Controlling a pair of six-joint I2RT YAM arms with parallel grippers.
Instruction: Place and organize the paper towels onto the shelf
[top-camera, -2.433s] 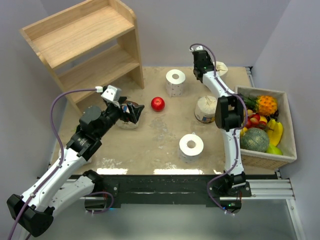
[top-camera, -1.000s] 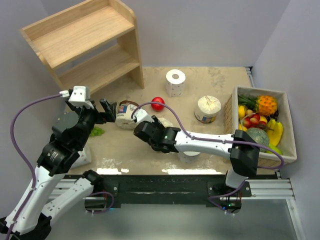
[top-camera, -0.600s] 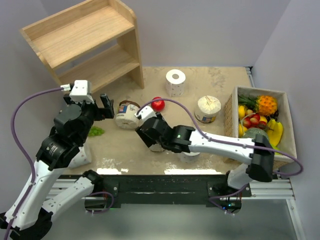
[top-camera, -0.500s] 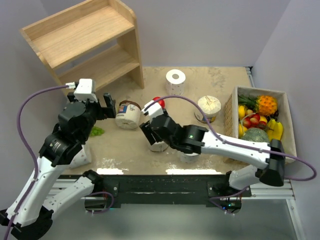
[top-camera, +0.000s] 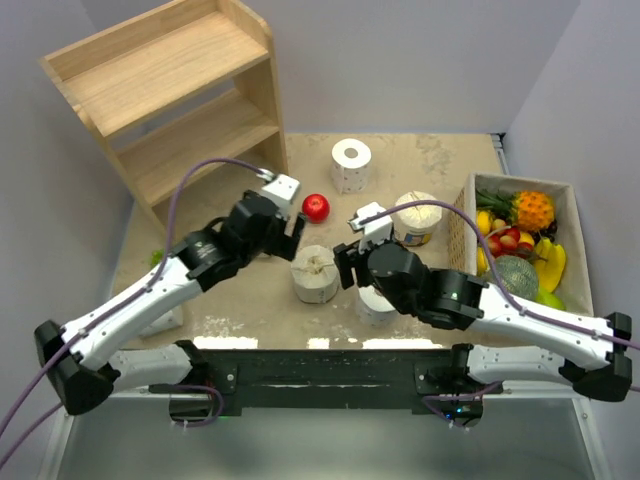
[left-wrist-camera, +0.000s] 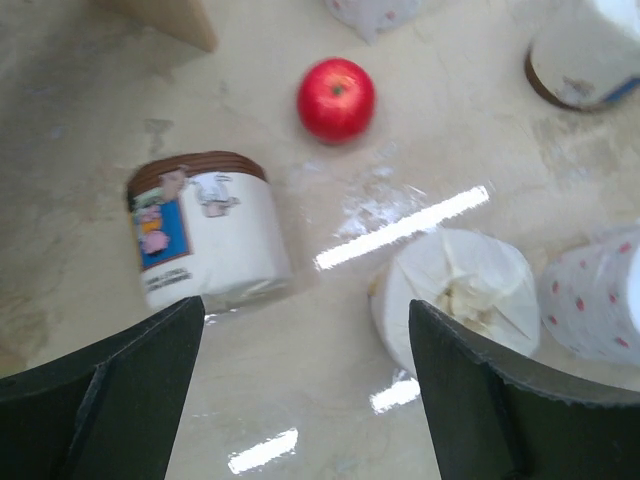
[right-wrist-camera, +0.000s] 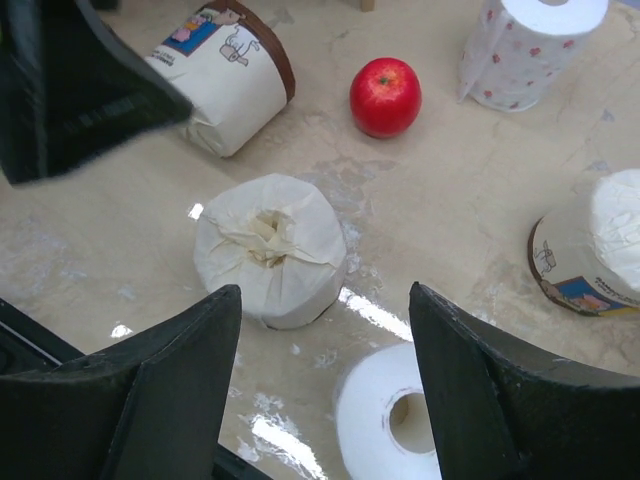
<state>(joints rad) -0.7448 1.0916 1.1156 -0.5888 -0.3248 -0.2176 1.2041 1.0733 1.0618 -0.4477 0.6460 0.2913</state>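
**Right gripper sets a wrapped roll down in the middle of the table**

Right gripper (right-wrist-camera: 325, 300) now has its jaws spread with nothing between them. A second ago it was closed and was carrying the upright wrapped roll (right-wrist-camera: 268, 248) across from the right side. That roll now stands alone on the table (top-camera: 440, 160), just below the fingers and near the apple (top-camera: 316, 207). The left gripper (left-wrist-camera: 305, 310) has swung in from the left. Its jaws are wide and empty, and it hangs above the spot between this roll and the lying wrapped roll (left-wrist-camera: 205, 238), touching neither.

I judge this to be a hand-over by way of the table: the right arm brought the roll to where the left arm, which is nearer to the shelf (top-camera: 190, 130), can take it. Every tier of the shelf that can be seen is bare, so no roll is placed yet. A third wrapped roll (top-camera: 415, 218) and a bare roll (top-camera: 351, 163) wait further right. Another bare roll (right-wrist-camera: 392, 425) stands beside the right arm.
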